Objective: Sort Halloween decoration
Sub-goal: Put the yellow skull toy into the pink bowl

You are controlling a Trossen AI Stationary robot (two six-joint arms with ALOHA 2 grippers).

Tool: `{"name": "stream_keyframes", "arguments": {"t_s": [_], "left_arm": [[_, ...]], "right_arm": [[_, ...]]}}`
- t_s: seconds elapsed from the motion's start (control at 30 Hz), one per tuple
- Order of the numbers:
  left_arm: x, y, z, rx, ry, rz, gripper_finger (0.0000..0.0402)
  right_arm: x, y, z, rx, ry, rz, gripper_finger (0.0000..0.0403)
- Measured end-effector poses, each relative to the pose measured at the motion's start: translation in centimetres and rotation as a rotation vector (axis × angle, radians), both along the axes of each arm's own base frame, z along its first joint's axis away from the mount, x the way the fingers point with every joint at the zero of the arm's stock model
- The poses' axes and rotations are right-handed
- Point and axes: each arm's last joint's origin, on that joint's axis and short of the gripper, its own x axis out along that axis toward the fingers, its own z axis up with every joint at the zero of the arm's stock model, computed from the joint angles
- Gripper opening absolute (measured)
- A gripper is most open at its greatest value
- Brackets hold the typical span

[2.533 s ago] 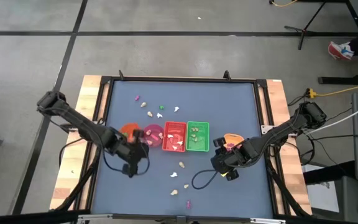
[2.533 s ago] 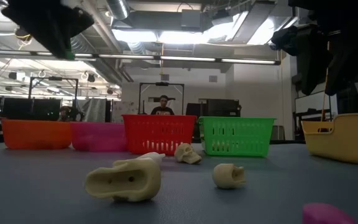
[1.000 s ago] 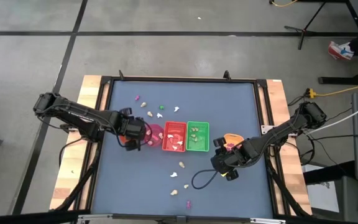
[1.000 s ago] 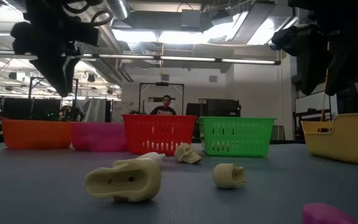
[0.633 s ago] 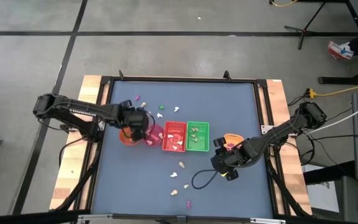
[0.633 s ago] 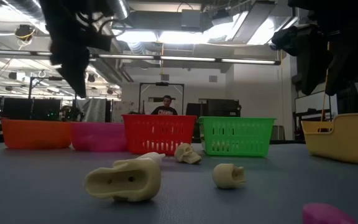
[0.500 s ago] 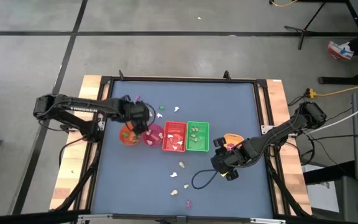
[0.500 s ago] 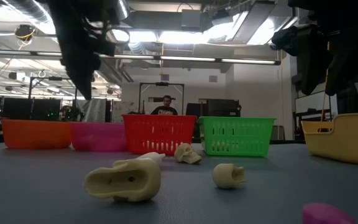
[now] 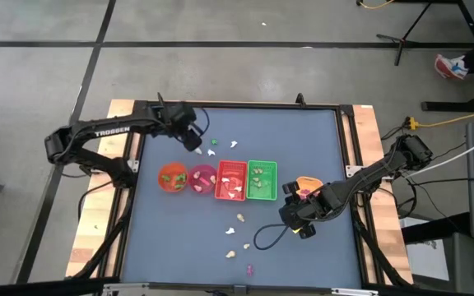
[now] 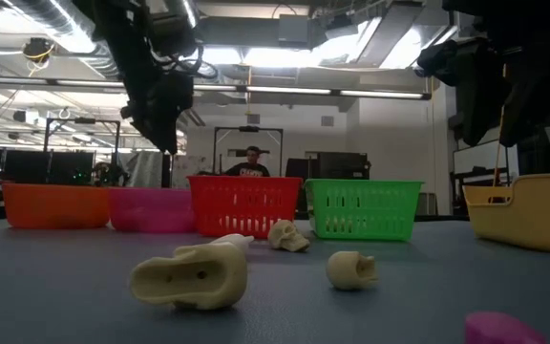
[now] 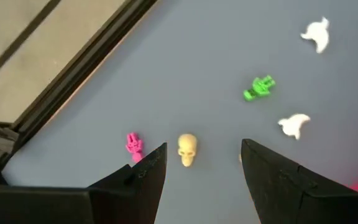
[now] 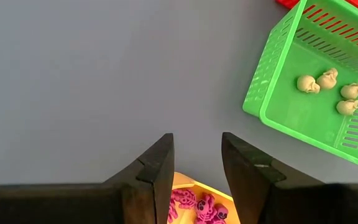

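The Halloween decoration lies as tiny trinkets in two loose groups. At the far left are a cream skull (image 11: 187,149), a pink piece (image 11: 133,144), a green piece (image 11: 259,88) and white ghosts (image 11: 293,125). My left gripper (image 11: 201,158) hangs open above them, the skull under the gap between its fingers (image 9: 193,141). More cream pieces (image 9: 241,218) and a pink one (image 9: 248,269) lie toward the near edge. My right gripper (image 12: 196,155) stays open and empty above the yellow tray (image 9: 305,182), which holds pink trinkets (image 12: 197,205).
A row across the table's middle: orange bowl (image 9: 171,177) with green pieces, pink bowl (image 9: 202,176), red basket (image 9: 231,181), green basket (image 9: 261,180) with cream skulls (image 12: 319,81). A black cable (image 9: 266,234) loops on the table by the right arm. A person stands far behind the table (image 10: 250,162).
My left gripper has swung from above the orange and pink bowls toward the table's far edge, rolling as it went, and now hangs over the loose trinkets at the far left. The right arm and the trinkets lying loose on the table have kept still.
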Motion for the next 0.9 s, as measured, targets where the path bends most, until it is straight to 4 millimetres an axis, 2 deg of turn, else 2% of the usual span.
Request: {"name": "stream_keyframes", "arguments": {"t_s": [0.33,0.57,0.9], "left_arm": [[-0.1,2.5,-2.2,-0.079,0.071,0.006,0.0189],[0.8,3.2,-4.8,-0.179,0.124,-0.018,0.0189],[1.9,4.1,-8.4,-0.226,0.22,-0.008,0.0189]], "right_arm": [[0.0,0.0,0.0,0.003,-0.005,0.0,0.0134],[0.0,0.0,0.0,0.003,-0.006,0.0,0.0134],[0.0,0.0,0.0,0.003,-0.006,0.0,0.0134]]}}
